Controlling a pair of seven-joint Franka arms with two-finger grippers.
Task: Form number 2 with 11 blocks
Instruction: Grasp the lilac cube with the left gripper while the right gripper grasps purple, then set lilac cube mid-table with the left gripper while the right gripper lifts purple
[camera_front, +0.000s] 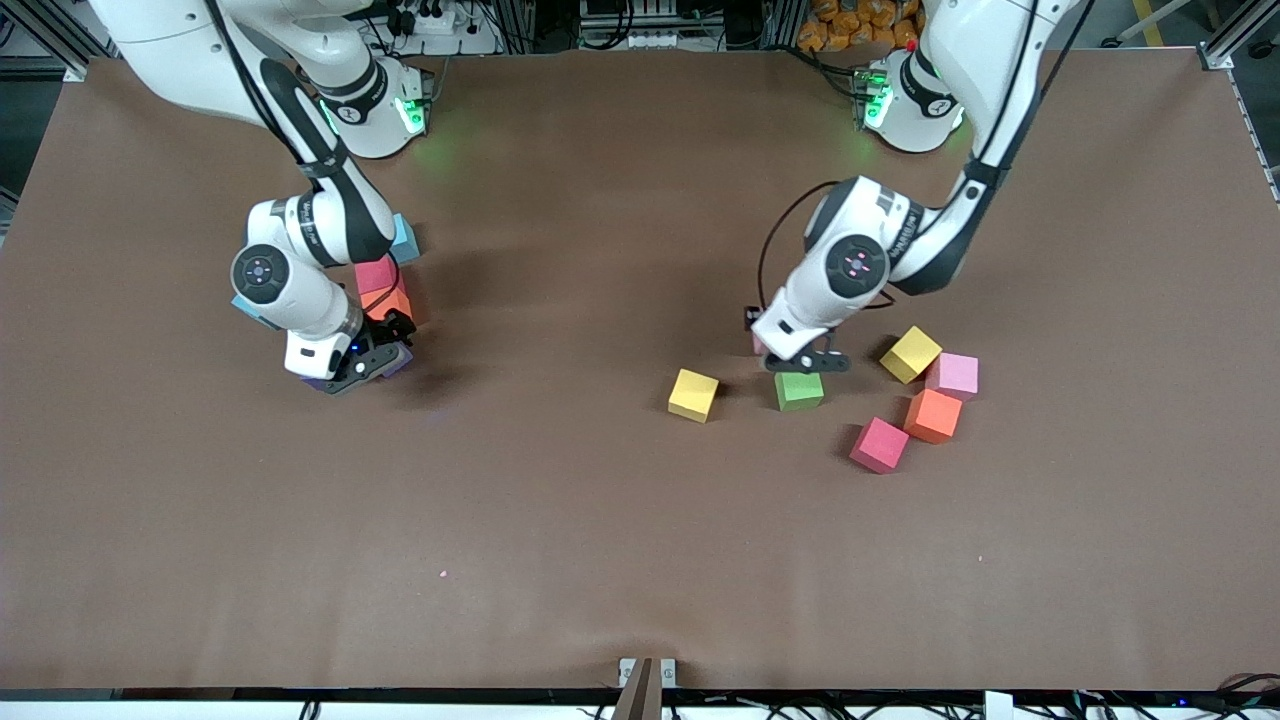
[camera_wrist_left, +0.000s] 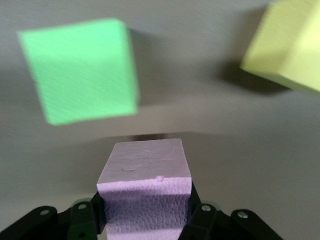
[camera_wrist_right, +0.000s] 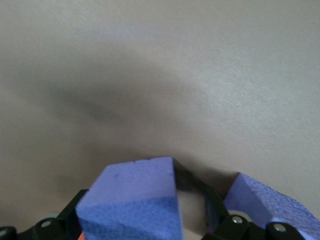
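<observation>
We are gripping a pale purple block (camera_wrist_left: 145, 192) in the left gripper (camera_front: 808, 362), low by the green block (camera_front: 798, 390); lifting carelessly risks nudging that one. Our right gripper (camera_front: 372, 362), jaws wide, is straddling a purple block (camera_wrist_right: 132, 202) at the started number 2 (camera_front: 385, 285) and could knock it.

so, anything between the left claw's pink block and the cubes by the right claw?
Only the yellow block, lying slightly nearer the camera than that line. The right claw itself sits open astride a purple block there.
</observation>
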